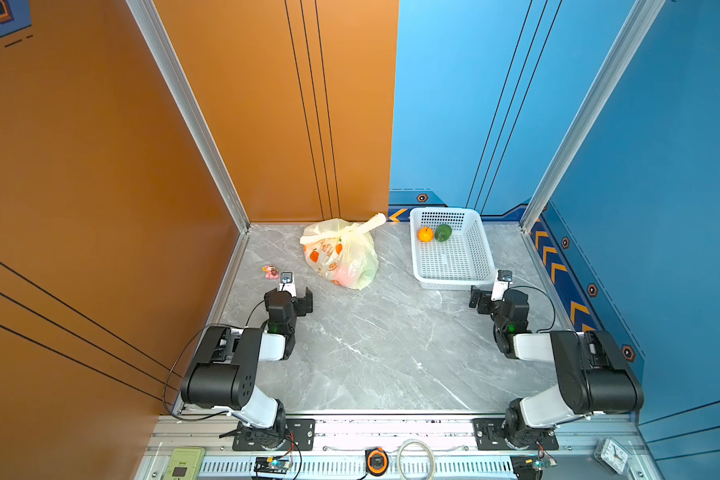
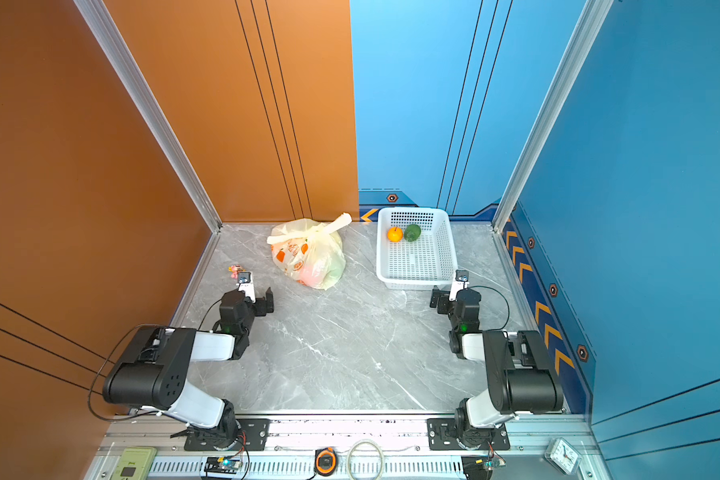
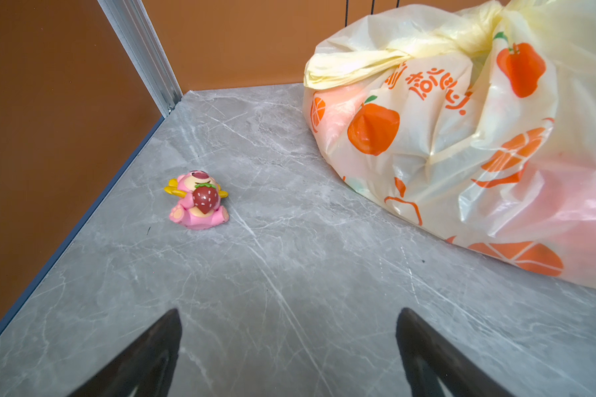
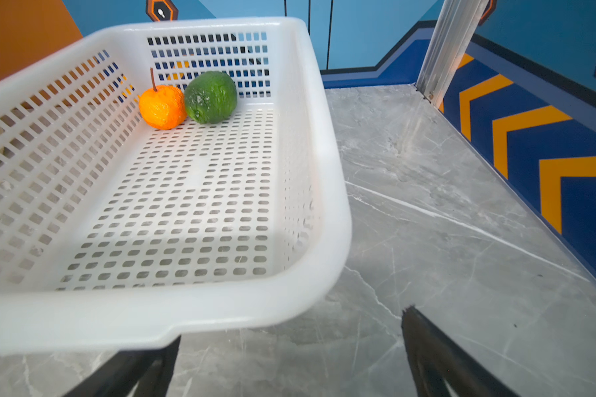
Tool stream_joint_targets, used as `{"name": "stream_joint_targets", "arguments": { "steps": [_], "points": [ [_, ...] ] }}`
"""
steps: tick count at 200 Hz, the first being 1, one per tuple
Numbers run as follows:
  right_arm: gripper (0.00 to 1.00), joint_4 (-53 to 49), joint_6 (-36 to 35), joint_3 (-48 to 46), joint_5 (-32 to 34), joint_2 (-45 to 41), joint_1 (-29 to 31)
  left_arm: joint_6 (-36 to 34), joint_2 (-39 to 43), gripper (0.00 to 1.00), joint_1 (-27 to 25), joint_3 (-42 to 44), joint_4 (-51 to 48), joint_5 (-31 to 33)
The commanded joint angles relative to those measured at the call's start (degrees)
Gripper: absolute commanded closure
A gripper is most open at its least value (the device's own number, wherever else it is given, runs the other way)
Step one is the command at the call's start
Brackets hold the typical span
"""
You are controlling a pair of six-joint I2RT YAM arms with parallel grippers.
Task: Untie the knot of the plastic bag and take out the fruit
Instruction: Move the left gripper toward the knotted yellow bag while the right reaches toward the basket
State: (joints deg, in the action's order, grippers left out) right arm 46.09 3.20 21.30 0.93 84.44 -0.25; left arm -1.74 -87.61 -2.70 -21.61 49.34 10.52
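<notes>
**Both jaws wide, knot not yet touched**

Begin at the left gripper (image 3: pixel 288 319): spread fully, empty, low over the grey table (image 1: pixel 371 353), close to the plastic bag (image 3: pixel 461 137) without touching it. Read the right gripper (image 4: pixel 289 330) the same way: parted wide, holding nothing, parked at the near corner of the white basket (image 4: pixel 152 319), well apart from the bag.

Look for the knot (image 1: pixel 344 236) on top of the bag, toward the back wall, with one handle strip trailing left and the other pointing up toward the wall. Probably a single loose tie, though too small in both top views to say for sure.

Bring the left gripper in first and pinch the nearer strip just beside the knot, not at its free end. Carry the right gripper across to take the other strip, then pull apart gently, low and level, rather than lifting. Avoid clamping the bag's body: thin film, likely to tear or drag along the table.

Expect the fruit (image 1: pixel 352 274) inside, visible only as pink and green blurs through the plastic. Leave alone the orange (image 4: pixel 162 106) and the green fruit (image 4: pixel 210 97) lying in the basket. Steer clear of the pink toy figure (image 3: pixel 198 199) near the left gripper.
</notes>
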Motion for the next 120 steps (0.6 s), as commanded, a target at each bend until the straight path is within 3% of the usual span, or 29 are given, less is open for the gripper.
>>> {"name": "stream_joint_targets", "arguments": {
  "steps": [1,34,70,90,120],
  "points": [
    [0.00,-15.14,1.24,4.66,2.29,-8.98,0.87,-0.44,5.52,0.02,-0.29,-4.05,-9.61,-2.10],
    [0.00,-36.35,2.81,10.12,5.17,-19.65,4.04,0.36,11.46,0.02,-0.71,-9.94,-22.67,-4.59],
    [0.00,-55.80,7.16,19.33,8.41,-24.58,9.81,3.94,15.08,0.02,-3.11,-15.97,-33.53,-5.83],
    [0.00,-61.86,7.84,25.05,11.62,-22.10,15.48,7.69,15.57,0.02,-4.53,-19.45,-39.10,-5.79],
    [0.00,-68.87,12.27,38.20,9.04,-9.67,19.55,14.30,14.47,0.02,-6.25,-23.39,-44.05,-8.18]
  ]
}}
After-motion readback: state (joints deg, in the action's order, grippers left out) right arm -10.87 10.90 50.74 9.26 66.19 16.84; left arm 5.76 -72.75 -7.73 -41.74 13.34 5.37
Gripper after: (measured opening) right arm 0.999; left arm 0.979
